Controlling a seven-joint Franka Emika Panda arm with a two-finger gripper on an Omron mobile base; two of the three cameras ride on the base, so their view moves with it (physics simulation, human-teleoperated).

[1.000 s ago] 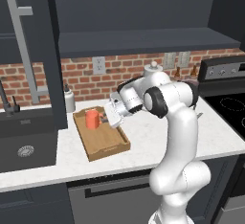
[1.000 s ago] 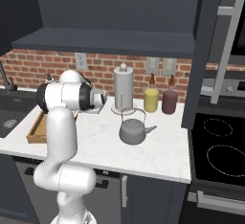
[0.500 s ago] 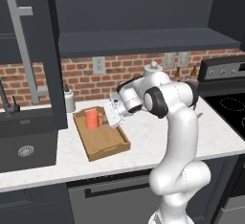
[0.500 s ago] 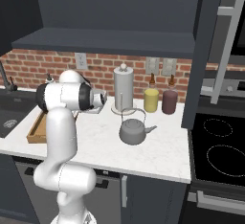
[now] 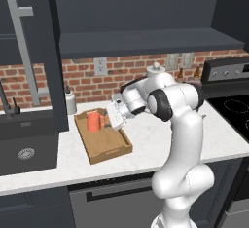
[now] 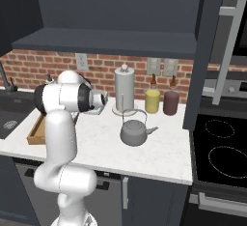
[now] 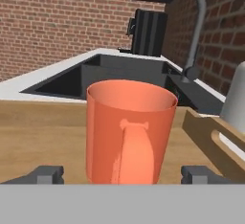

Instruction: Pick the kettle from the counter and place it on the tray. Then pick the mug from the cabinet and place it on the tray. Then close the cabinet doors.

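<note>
With the gripper (image 7: pixel 122 174) jaws newly spread wide, the small orange-red cylindrical mug (image 5: pixel 93 121) stands released, apparently upright, on the light-brown wooden tray (image 5: pixel 108 147) at centre-left, mug placement complete.

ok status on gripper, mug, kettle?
Gripper open, fingers either side of mug. Mug upright on tray. Kettle on counter, not on tray. Nothing blocking.

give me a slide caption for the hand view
Open gripper straddling the orange mug standing on the wooden tray, sink beyond.
</note>
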